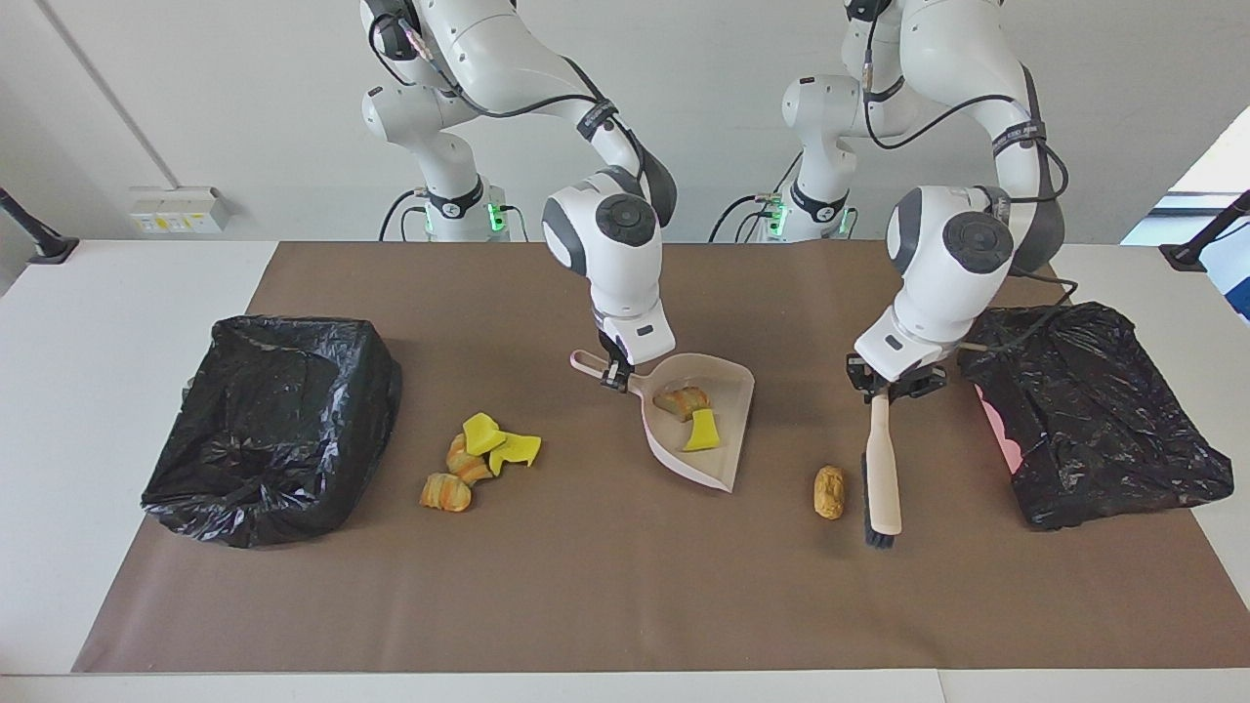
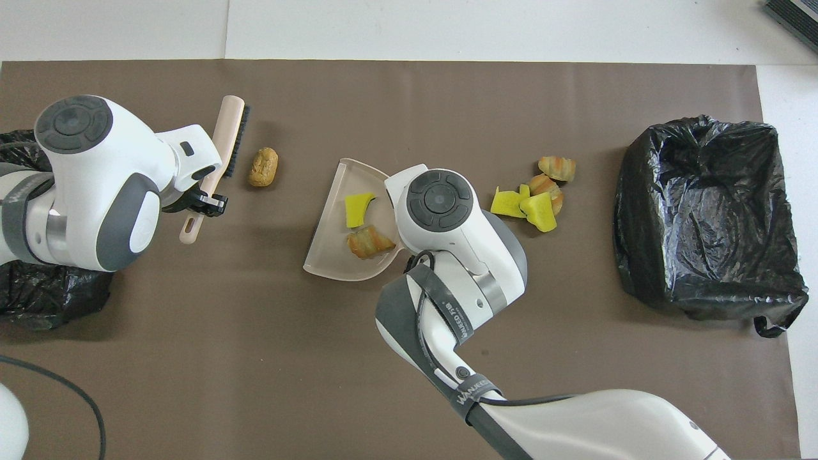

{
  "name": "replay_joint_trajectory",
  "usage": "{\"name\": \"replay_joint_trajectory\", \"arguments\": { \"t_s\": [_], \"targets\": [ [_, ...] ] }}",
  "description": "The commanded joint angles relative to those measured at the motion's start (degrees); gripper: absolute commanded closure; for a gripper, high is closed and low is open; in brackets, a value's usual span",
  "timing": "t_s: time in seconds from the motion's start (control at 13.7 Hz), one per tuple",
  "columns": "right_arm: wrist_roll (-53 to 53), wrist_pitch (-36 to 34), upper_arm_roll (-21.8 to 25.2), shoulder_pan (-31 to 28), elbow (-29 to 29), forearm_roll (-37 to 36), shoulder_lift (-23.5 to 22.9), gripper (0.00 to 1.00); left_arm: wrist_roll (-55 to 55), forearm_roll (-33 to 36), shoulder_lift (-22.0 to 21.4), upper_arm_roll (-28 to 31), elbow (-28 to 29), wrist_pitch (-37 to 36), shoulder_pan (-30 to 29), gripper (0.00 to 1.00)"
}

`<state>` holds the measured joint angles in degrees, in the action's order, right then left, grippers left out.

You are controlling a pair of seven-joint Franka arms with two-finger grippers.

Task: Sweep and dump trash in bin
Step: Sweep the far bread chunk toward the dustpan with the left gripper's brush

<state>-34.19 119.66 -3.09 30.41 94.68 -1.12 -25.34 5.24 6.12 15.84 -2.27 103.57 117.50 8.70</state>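
Observation:
My right gripper [image 1: 615, 374] is shut on the handle of the beige dustpan [image 1: 728, 391] [image 2: 332, 246] at mid-table. The pan holds two pieces of trash, an orange-brown lump [image 1: 681, 400] [image 2: 367, 243] and a yellow wedge [image 1: 701, 431] [image 2: 358, 209]. Its mouth faces the left arm's end. My left gripper [image 1: 887, 388] [image 2: 204, 204] is shut on the brush [image 1: 882, 469] [image 2: 227, 137], whose bristles hang at the mat just beside a lone bread lump [image 1: 829, 491] [image 2: 262, 167]. A pile of yellow and orange scraps [image 1: 483, 454] [image 2: 533, 191] lies between the dustpan and the bin [image 1: 264, 430] [image 2: 703, 211].
The open, black-lined bin stands at the right arm's end of the brown mat [image 1: 605, 586]. A crumpled black bag [image 1: 1084, 410] [image 2: 38, 291] with pink showing beneath lies at the left arm's end, close to my left arm.

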Motion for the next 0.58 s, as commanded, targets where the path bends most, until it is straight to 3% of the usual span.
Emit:
{"name": "replay_joint_trajectory", "arguments": {
  "t_s": [0.0,0.51],
  "targets": [
    [1.8,-1.0,-0.2,0.4,-2.9,0.2,-1.9,1.0,6.3,2.8,2.5,-0.8,-1.9,1.0,-1.0,1.0],
    [1.8,-0.9,-0.2,1.0,-2.3,-0.1,-1.6,1.0,20.9,2.1,-3.1,-1.3,9.2,0.2,0.1,1.0]
  ]
}}
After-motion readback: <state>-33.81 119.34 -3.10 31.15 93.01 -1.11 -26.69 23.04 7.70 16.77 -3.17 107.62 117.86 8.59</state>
